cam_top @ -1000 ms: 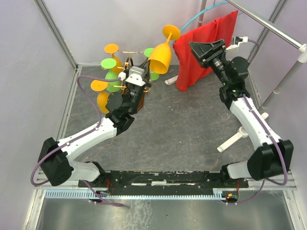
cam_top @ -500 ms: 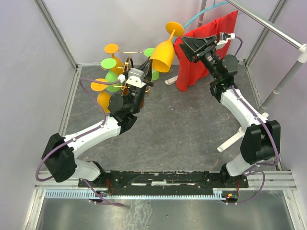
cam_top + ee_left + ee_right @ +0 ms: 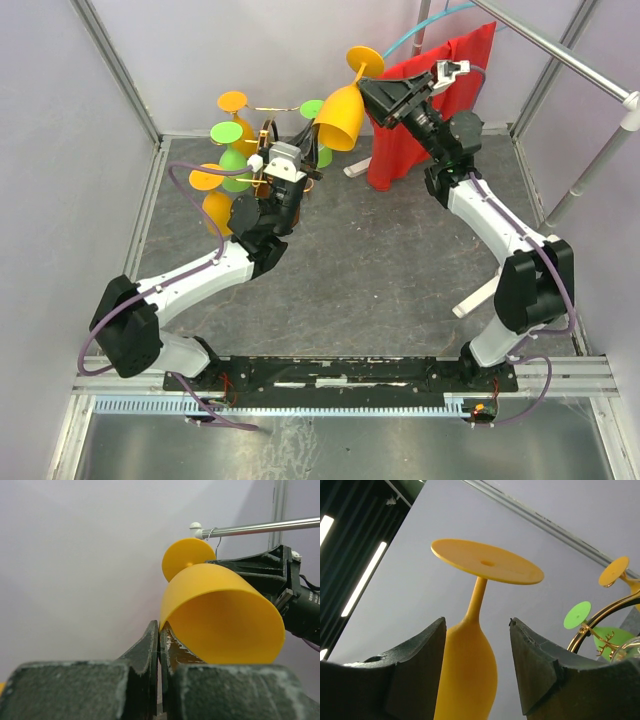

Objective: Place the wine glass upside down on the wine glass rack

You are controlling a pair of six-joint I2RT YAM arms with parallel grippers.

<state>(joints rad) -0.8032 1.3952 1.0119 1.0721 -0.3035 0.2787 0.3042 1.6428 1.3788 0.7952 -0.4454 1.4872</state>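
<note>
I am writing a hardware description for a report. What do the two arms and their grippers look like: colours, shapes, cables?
The left arm and right arm have white links and black joints. A purple cable loops along each. The left gripper has black tapered fingers with scuffed grey edges; the right gripper has black tapered ones too.

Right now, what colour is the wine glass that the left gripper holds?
The wine glass is plain yellow-orange; the left wrist view shows it best.

My right gripper [image 3: 380, 98] swung over toward 9 o'clock, off the red hanging cloth [image 3: 400, 150]. Its spread fingers now sit either side of the orange plastic wine glass [image 3: 340, 118], whose foot has drifted a touch toward 1 o'clock.
</note>
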